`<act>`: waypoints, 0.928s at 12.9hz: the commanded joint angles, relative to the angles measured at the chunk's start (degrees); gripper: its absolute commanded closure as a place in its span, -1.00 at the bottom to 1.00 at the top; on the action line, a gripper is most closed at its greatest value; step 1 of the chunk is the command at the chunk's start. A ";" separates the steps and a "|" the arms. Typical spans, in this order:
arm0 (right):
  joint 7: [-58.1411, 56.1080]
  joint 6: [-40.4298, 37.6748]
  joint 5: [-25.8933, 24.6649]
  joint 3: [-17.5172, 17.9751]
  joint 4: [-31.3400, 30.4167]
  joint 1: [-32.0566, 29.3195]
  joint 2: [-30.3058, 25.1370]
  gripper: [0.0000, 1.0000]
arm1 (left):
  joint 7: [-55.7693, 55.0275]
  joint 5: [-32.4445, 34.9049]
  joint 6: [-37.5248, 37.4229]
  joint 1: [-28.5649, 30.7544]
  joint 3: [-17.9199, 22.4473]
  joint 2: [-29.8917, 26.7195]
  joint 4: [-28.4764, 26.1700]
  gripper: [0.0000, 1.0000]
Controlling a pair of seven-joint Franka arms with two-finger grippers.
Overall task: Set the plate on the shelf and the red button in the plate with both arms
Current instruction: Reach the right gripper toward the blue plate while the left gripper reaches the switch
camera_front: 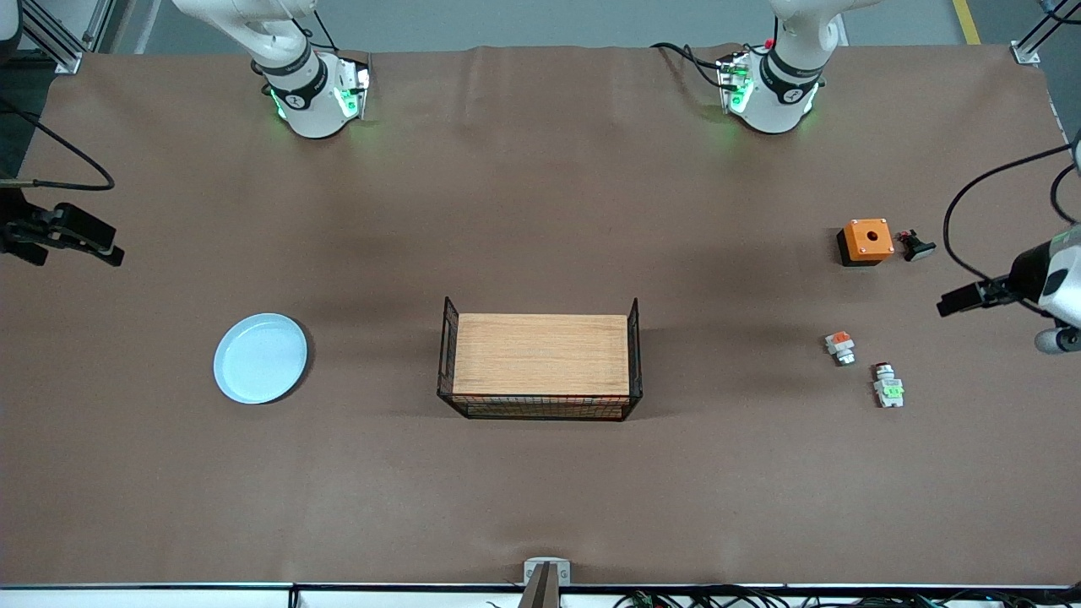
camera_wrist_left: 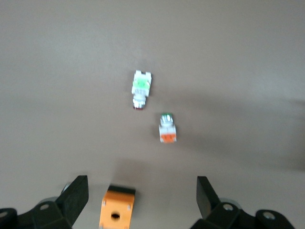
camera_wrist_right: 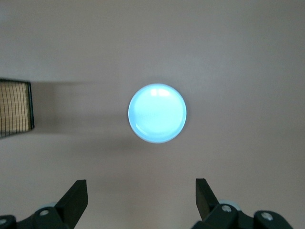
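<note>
**Both grippers wide open, holding nothing**

Toward the left arm's end, the red button [camera_front: 888,387] lies on the table [camera_front: 540,490]. The plate [camera_front: 260,357] sits toward the right arm's end. The left gripper [camera_wrist_left: 142,198] and right gripper [camera_wrist_right: 141,199] hover, jaws spread, empty.

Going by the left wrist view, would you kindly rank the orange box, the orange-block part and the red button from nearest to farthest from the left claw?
1. Orange box, between the left claw's fingers.
2. Orange-block part, mid-table.
3. Red button, just past it.
</note>
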 commanded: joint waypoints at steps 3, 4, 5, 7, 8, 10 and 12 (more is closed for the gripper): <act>-0.09 -2.16 -2.78 -0.64 1.25 -1.40 0.88 -1.00 | 0.47 1.18 18.81 2.67 -0.32 6.93 -7.52 -1.00; -0.35 -1.98 -2.70 -0.64 1.17 -1.93 1.32 -1.00 | 0.38 1.18 21.27 2.68 -0.32 9.48 -7.43 -1.00; -0.44 -2.07 -2.88 -0.64 1.17 -2.11 2.54 -1.00 | 0.38 1.18 23.65 2.68 -0.32 11.42 -7.34 -0.99; -0.53 -0.94 -2.88 -0.64 1.17 -3.16 3.95 -1.00 | 0.21 1.26 25.16 2.68 -0.23 14.76 -5.59 -0.95; -0.53 0.38 -2.88 -0.64 1.08 -3.69 7.09 -1.00 | -0.06 1.26 25.17 2.86 -0.32 16.52 -4.02 -0.91; -0.61 4.58 -2.97 -0.64 1.08 -4.66 13.43 -1.00 | -0.32 1.26 25.17 2.42 -0.32 20.39 -0.50 -0.86; -2.79 10.13 -2.88 -0.64 -1.02 -5.98 16.69 -1.00 | -0.06 1.61 25.17 2.59 -0.14 22.24 0.39 -0.86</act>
